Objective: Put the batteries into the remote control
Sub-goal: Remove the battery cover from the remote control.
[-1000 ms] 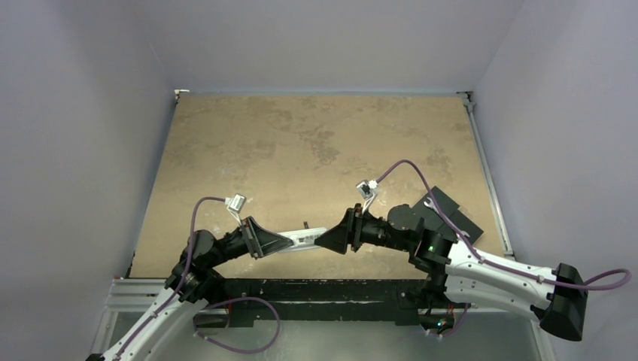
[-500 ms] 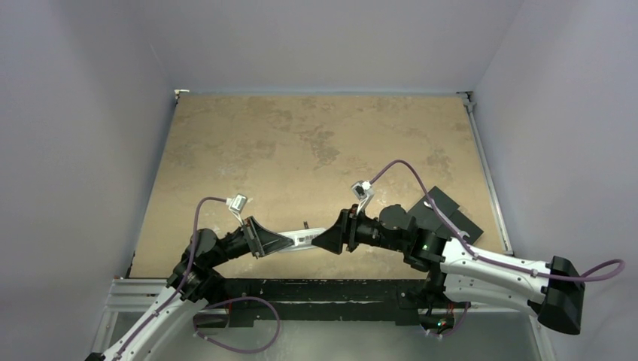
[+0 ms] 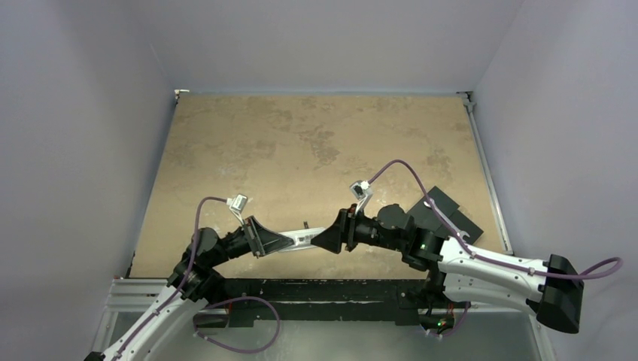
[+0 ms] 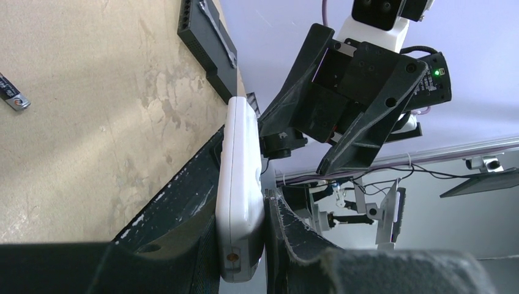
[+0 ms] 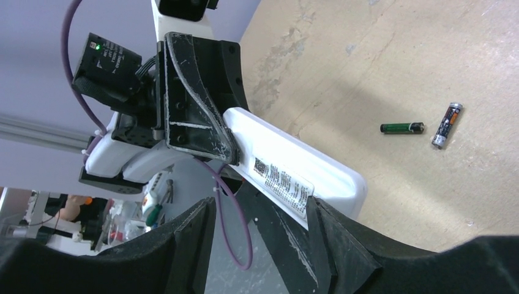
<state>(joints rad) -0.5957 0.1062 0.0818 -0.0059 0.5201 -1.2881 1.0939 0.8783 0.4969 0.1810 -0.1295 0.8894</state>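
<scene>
The tan, mottled table (image 3: 316, 135) fills the workspace. The two arms reach toward each other over its near edge. A black box (image 3: 448, 210) sits on the table at the right, beside the right arm; no writing shows on it.

The left gripper (image 3: 284, 242) is clamped on the remote control (image 5: 294, 165). Its two fingers (image 4: 183, 202) press the remote's flat faces from either side and hold it flat, off the table, between the two arms. The remote's free end points at the right gripper (image 3: 320, 240), whose jaws stand apart. In the right wrist view that end lies just past the fingertips, close to one finger (image 5: 324, 239). Whether the finger touches the remote cannot be told, and nothing is held in these jaws.

The white back of the remote faces the right wrist camera. It carries a long white sticker (image 5: 283, 177) with a small square code and several lines of fine print, too small to read. A small round hole shows on the narrow end of the remote in the left wrist view.

The batteries (image 5: 401, 127) lie on the bare table, well apart from the remote and from both grippers. They are near each other but not touching. One is dark with a green band and lies roughly level. The other battery (image 5: 447, 124) is tilted, dark with an orange mark and a silver end. Both have printing, but none of it is legible.

A green light (image 5: 93, 46) glows on the left wrist housing.
</scene>
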